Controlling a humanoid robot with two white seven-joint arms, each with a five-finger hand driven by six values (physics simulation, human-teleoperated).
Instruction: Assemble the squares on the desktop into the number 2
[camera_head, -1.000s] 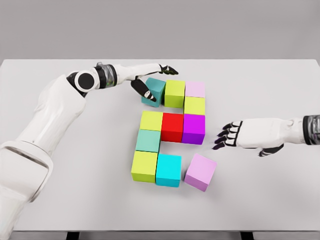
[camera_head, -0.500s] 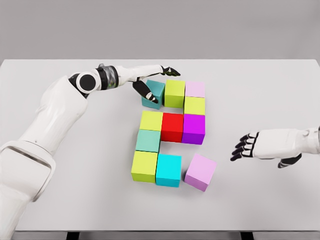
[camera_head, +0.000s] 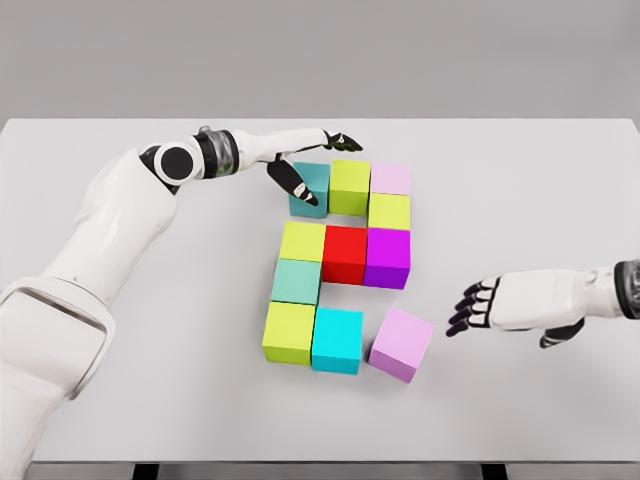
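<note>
Coloured cubes lie in a blocky figure on the white table (camera_head: 150, 400). The top row is a teal cube (camera_head: 312, 180), a yellow-green cube (camera_head: 350, 187) and a pink cube (camera_head: 390, 179). My left hand (camera_head: 316, 162) is open around the teal cube, thumb slanting across over its top and fingers stretched behind it. A lilac cube (camera_head: 401, 343) sits tilted at the figure's lower right, a small gap from the cyan cube (camera_head: 337, 340). My right hand (camera_head: 468, 309) hovers open just right of the lilac cube, without touching it.
Below the top row are a yellow cube (camera_head: 389, 211), then a yellow (camera_head: 303, 242), red (camera_head: 345, 253) and magenta cube (camera_head: 387, 257). A pale green cube (camera_head: 296, 281) and a lime cube (camera_head: 290, 332) form the left column.
The teal cube has turned square and slid right against the yellow-green cube under my left hand. My right hand drew back to the right, then came in lower, towards the lilac cube.
</note>
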